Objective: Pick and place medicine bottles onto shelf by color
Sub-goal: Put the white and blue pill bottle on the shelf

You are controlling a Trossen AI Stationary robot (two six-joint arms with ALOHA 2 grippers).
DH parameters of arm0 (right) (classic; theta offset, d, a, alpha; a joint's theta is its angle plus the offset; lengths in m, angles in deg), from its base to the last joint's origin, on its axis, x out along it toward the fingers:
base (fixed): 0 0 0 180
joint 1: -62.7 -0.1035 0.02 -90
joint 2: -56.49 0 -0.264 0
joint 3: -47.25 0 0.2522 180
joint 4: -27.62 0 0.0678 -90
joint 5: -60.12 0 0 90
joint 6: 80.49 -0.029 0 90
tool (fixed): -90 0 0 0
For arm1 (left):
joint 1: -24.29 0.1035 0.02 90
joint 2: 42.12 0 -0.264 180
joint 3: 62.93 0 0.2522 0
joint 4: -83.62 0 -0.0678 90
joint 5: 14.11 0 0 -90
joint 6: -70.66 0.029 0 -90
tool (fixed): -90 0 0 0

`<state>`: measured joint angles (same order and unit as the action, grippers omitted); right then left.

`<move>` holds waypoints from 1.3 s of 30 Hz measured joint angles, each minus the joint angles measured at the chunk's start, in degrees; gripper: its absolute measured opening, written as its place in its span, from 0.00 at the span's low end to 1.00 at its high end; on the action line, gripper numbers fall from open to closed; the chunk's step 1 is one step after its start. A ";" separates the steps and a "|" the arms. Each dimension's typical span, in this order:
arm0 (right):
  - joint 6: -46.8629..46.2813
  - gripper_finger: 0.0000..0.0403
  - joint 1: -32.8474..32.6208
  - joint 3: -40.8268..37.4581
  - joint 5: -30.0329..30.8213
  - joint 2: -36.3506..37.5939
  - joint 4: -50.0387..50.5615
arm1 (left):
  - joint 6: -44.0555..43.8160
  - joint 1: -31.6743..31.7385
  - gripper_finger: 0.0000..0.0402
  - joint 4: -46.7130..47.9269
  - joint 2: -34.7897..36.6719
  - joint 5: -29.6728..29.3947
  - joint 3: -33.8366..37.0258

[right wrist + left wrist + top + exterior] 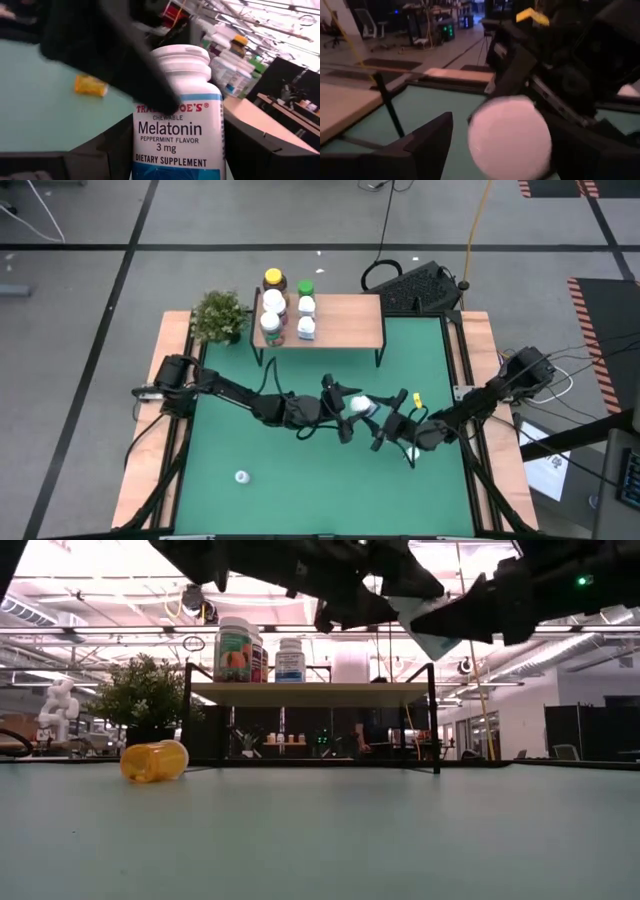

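A white medicine bottle [360,404] with a blue "Melatonin" label [175,130] is held in the air over the middle of the table, between both grippers. My right gripper [177,140] comes from the table's right and is shut on its body. My left gripper [500,125] comes from the left. It is open, with its fingers on either side of the bottle's round white end [510,137]. The shelf [340,320] stands at the far edge with several bottles [272,302] upright on its left end. An amber bottle [155,760] lies on its side on the table. My right gripper pinches the bottle's body at the label [145,150] between its two fingers, which lie across the bottle. It comes level from the table's right. The bottle is lifted clear of the table [425,630]. One finger [125,65] of my left gripper crosses in front of its cap end.
A small potted plant [220,315] stands at the shelf's left end. A black device and cables [420,285] lie behind the table's far right corner. The shelf's right half [350,315] is bare wood, and green table [320,480] shows near the front edge.
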<state>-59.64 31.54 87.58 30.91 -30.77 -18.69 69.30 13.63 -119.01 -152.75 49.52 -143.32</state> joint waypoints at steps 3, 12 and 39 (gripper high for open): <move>1.92 0.60 -0.78 0.06 0.80 0.24 -2.38 | -1.93 0.21 0.71 0.23 0.05 0.63 -0.02; 3.32 0.60 -1.07 0.06 2.63 0.26 -4.64 | -3.62 0.32 0.48 -0.28 0.08 2.03 -0.04; -37.81 0.78 4.26 0.15 -32.02 22.95 45.09 | 8.10 0.56 0.43 22.19 -1.07 17.03 0.31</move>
<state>-97.44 35.81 87.73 -1.11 -7.83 26.39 77.40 14.19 -96.82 -153.82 66.55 -143.01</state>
